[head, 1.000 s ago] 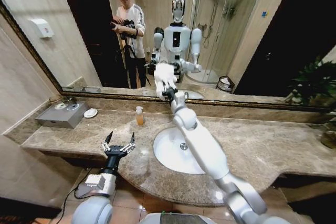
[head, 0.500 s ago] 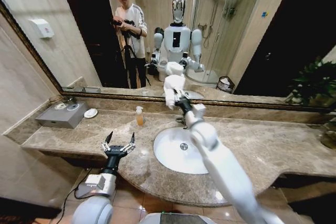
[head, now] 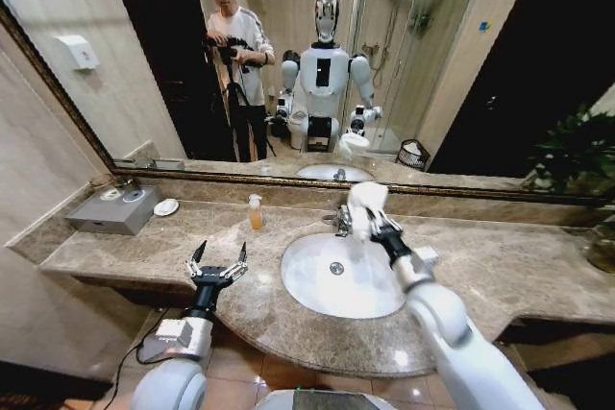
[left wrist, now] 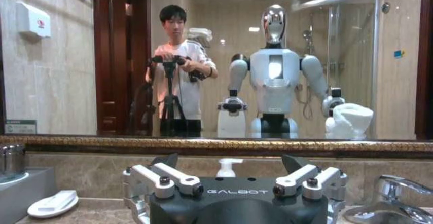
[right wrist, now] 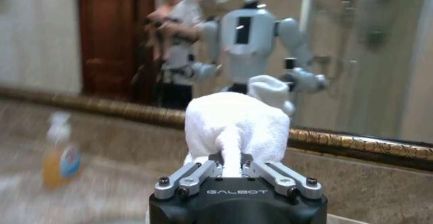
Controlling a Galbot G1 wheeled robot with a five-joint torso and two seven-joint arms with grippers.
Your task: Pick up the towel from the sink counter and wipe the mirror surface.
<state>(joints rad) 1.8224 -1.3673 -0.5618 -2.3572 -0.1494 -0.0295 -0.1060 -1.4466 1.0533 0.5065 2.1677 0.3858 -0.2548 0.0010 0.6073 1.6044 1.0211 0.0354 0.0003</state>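
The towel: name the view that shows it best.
The right wrist view: the towel bulges close up from the shut right gripper. The head view shows it above the faucet; the left wrist view catches its mirror reflection.

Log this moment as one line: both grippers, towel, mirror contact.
right gripper: shut on towel, over basin, off mirror | left gripper: open, idle at counter front edge

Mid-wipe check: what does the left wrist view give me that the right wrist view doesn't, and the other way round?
Left wrist view alone: the left gripper, fingers spread, with a white soap dish and the chrome faucet on the sink counter. Right wrist view alone: the right gripper clamped on the white towel, close up. Both share the mirror surface, its bronze frame and the soap bottle.
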